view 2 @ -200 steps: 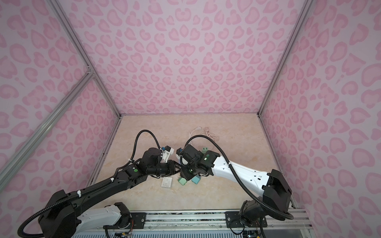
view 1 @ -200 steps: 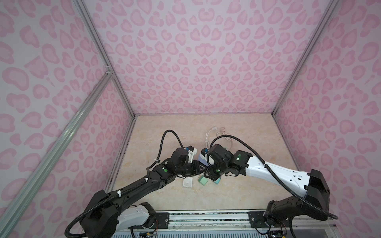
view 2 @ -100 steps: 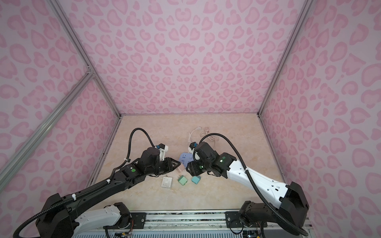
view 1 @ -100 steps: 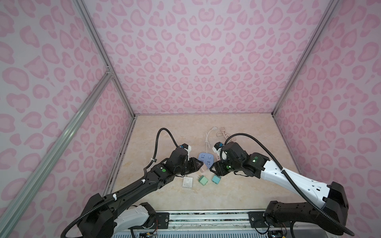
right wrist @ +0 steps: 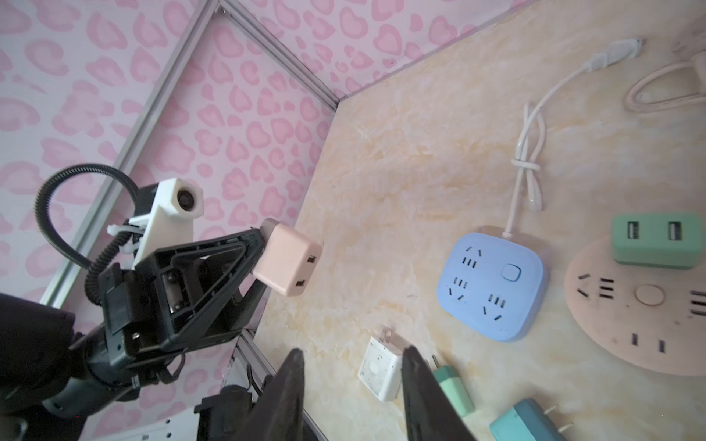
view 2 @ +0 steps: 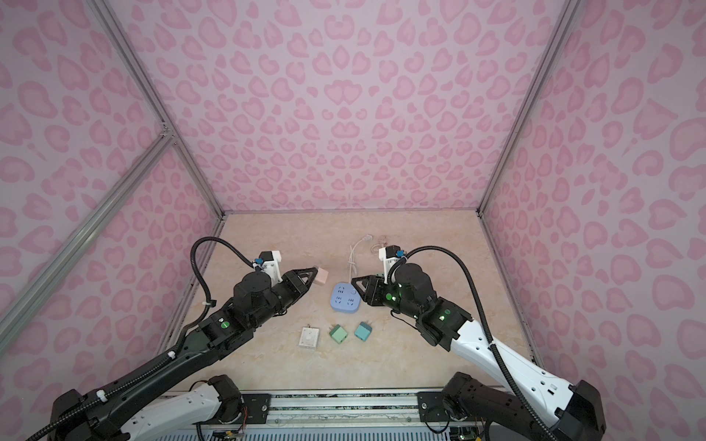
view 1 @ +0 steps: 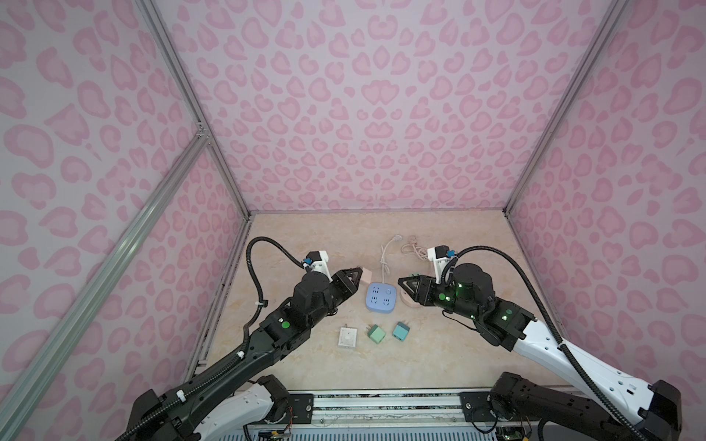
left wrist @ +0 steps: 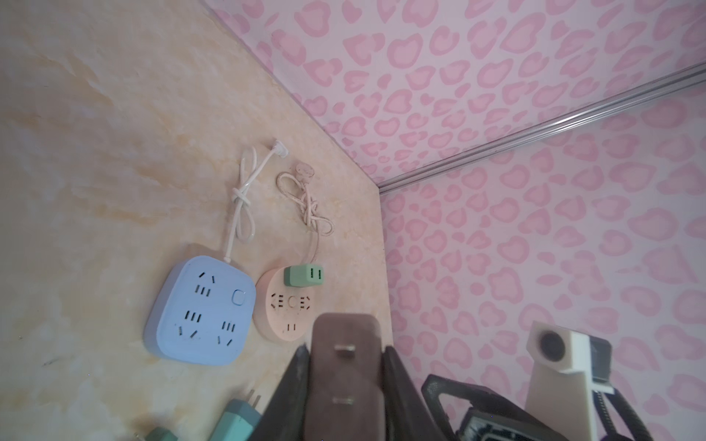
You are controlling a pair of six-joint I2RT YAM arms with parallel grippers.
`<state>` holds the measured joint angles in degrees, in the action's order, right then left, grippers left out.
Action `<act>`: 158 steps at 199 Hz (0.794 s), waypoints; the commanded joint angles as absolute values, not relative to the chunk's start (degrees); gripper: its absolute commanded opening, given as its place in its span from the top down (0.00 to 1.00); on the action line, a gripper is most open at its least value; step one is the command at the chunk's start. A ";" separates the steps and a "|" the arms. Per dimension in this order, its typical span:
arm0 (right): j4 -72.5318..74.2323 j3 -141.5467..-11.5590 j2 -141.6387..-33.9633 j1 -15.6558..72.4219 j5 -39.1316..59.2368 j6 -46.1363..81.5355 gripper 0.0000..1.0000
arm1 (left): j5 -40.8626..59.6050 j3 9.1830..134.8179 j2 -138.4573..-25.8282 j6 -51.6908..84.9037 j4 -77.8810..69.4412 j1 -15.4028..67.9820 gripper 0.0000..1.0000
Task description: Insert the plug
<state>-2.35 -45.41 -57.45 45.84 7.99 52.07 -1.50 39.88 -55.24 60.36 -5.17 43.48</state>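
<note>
Your marbled beige table (view 1: 439,236) sits inside pink spotted walls. Nearest you, a white plug (view 1: 347,337), a green plug (view 1: 376,333) and a teal plug (view 1: 400,330) lie in a row. Beyond them the blue power strip (view 1: 380,298) lies flat. At its 3 o'clock, just beside it, a round pink strip (left wrist: 284,305) carries a green adapter (left wrist: 303,275). At its 10 o'clock your left gripper (view 1: 355,275) pinches the pink plug (view 2: 322,275), clear of both strips. Your right gripper (view 1: 405,283) hangs at 3 o'clock, jaws parted, holding nothing. Two knotted cords (view 1: 385,256) lie farthest back.

No writing, label or number can be read anywhere.
</note>
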 commanded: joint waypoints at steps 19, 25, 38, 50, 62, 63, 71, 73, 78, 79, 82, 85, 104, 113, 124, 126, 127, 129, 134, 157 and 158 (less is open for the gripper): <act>16.06 -41.55 -62.11 46.78 8.32 63.13 0.60 | -1.73 39.86 -57.07 64.41 -16.37 43.69 0.97; 18.16 -41.13 -62.65 47.07 8.48 63.86 0.60 | -1.67 39.85 -57.37 64.70 -16.91 43.81 0.97; 24.15 -39.84 -63.73 48.38 7.59 64.96 0.60 | -2.20 38.27 -57.51 65.99 -20.37 43.87 0.97; 28.76 -39.14 -64.48 49.16 6.88 65.86 0.58 | -2.20 37.54 -57.72 67.36 -22.62 43.87 0.97; 32.38 -39.14 -65.62 49.44 7.21 66.80 0.56 | -1.80 37.31 -58.16 68.24 -24.19 43.86 0.97; 32.49 -39.17 -65.68 49.46 7.25 66.93 0.56 | -1.74 37.29 -58.17 68.31 -24.36 43.86 0.97; 33.22 -39.59 -66.44 49.48 7.44 67.38 0.54 | -1.11 37.10 -58.42 68.46 -25.51 43.94 0.97; 33.31 -39.76 -66.62 49.48 7.48 67.38 0.54 | -0.98 37.09 -58.51 68.55 -25.78 43.88 0.97; 33.48 -39.97 -67.06 49.50 7.60 67.33 0.54 | -0.67 37.16 -58.67 68.78 -26.28 43.88 0.97; 33.44 -40.03 -67.10 49.54 7.62 67.33 0.54 | -0.60 37.17 -58.69 68.80 -26.37 43.87 0.97; 33.34 -40.25 -67.32 49.57 7.58 67.40 0.53 | -0.44 37.20 -58.84 68.99 -26.63 43.91 0.97; 33.36 -40.29 -67.52 49.57 7.56 67.56 0.53 | -0.30 37.18 -58.87 69.10 -26.94 43.89 0.97; 34.85 -40.33 -68.64 49.32 7.58 68.39 0.53 | 0.52 37.00 -59.35 70.01 -28.67 43.87 0.97; 34.72 -40.71 -68.80 49.22 7.65 68.15 0.53 | 0.79 36.95 -59.51 70.65 -29.13 43.86 0.97; 33.63 -41.47 -68.90 48.91 8.09 67.87 0.53 | 1.43 36.76 -59.67 71.14 -29.91 43.88 0.97; 33.59 -41.53 -68.95 48.88 8.15 67.88 0.53 | 1.50 36.74 -59.74 71.33 -30.13 43.93 0.97; 33.63 -41.50 -68.93 48.87 8.16 67.91 0.53 | 1.59 36.70 -59.75 71.39 -30.23 43.94 0.97; 33.76 -41.49 -68.91 48.82 8.15 67.89 0.53 | 1.65 36.66 -59.87 71.51 -30.45 43.92 0.97; 34.22 -41.44 -68.97 48.74 8.16 67.92 0.53 | 2.04 36.50 -59.99 71.78 -31.01 43.88 0.97; 36.52 -41.22 -69.08 48.02 8.61 68.86 0.56 | 2.78 35.71 -60.23 72.84 -33.30 44.01 0.97; 36.63 -41.22 -69.08 48.05 8.61 68.93 0.56 | 2.80 35.65 -60.22 72.90 -33.40 43.98 0.97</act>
